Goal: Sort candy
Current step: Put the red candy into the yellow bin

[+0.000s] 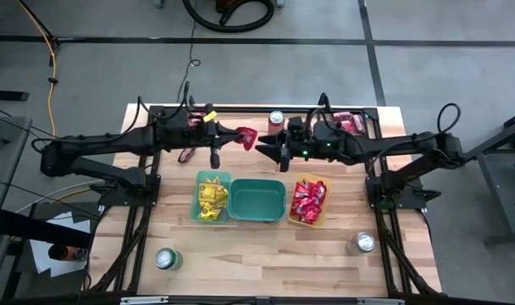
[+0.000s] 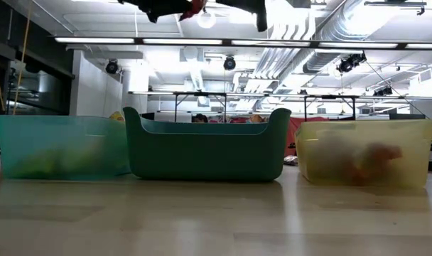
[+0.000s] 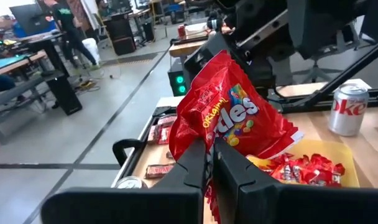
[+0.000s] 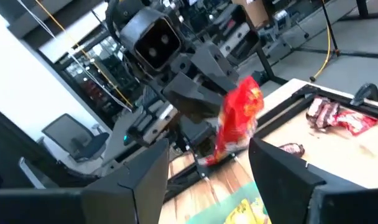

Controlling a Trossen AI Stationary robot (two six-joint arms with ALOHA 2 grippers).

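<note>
My left gripper (image 1: 238, 135) (image 3: 209, 155) is shut on a red candy packet (image 1: 246, 137) (image 3: 232, 112), high over the table's far middle. My right gripper (image 1: 264, 151) (image 4: 207, 152) faces it from the right with its fingers open. The red packet (image 4: 239, 124) shows just beyond those fingers, untouched by them. Below, a pale teal bin (image 1: 212, 196) holds yellow candy, and a yellow bin (image 1: 309, 201) holds red candy. Between these stands a green bin (image 1: 257, 200). Loose candy (image 1: 351, 123) lies at the far right, and dark bars (image 1: 188, 155) under my left arm. My left gripper pinches one end of the red packet (image 3: 207, 144) between its two fingers. The fingers lie about level and come from the table's left. The packet is lifted clear of the table, and its free part stands out past the fingertips toward my right gripper.
Drink cans stand at the far middle (image 1: 277, 119), the near left (image 1: 167, 258) and the near right (image 1: 362, 243). The three bins sit in a row at the table's middle, and bare wood shows in front of them. A person walks in the room beyond.
</note>
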